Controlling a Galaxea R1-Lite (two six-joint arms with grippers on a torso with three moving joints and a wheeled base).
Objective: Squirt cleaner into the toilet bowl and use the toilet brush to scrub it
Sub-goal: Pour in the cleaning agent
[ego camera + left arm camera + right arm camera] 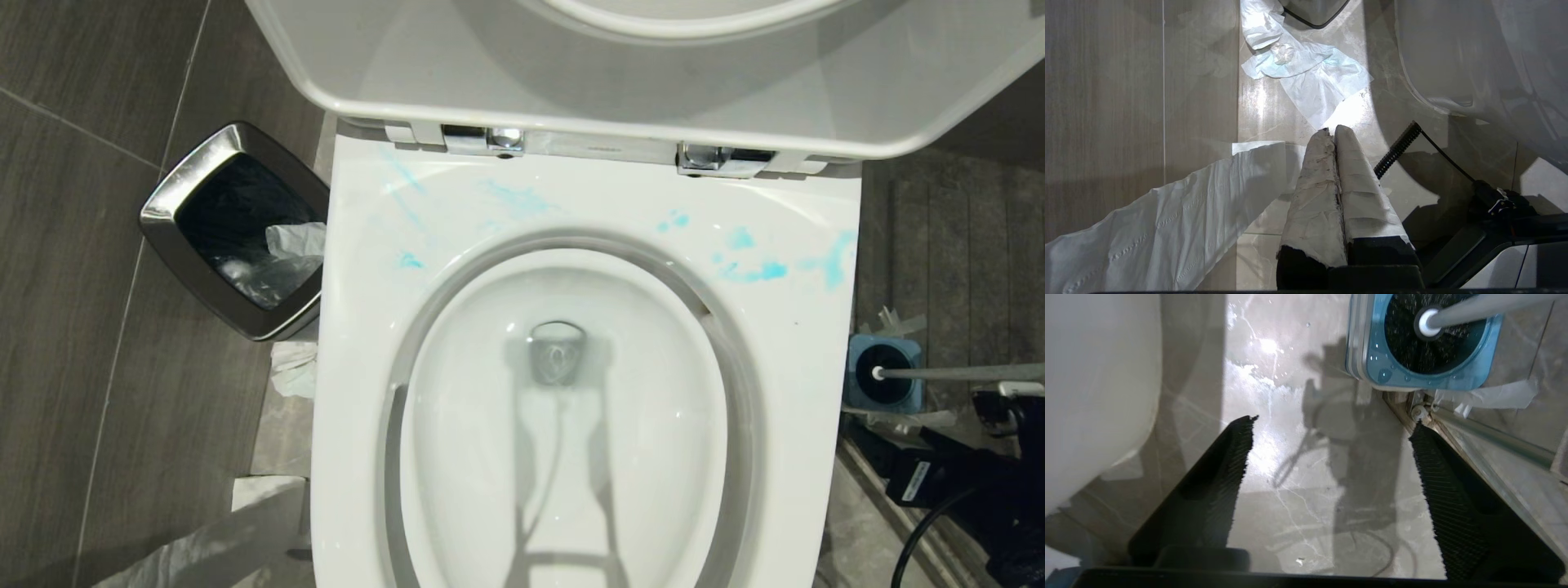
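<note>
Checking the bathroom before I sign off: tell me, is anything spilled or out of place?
Yes. Cleaner is smeared across the bowl's flat rim, and loose tissue lies on the floor beside it.

Glossy white ceramic toilet bowl (351, 367), shiny steel bin (175, 204), crumpled paper tissue (1306, 69) on polished stone floor (1290, 490).

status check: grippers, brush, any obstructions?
Left gripper shut, parked over floor. Right gripper open, empty, short of the toilet brush, which sits in its holder. Cleaner smeared on toilet bowl rim. Path clear.
</note>
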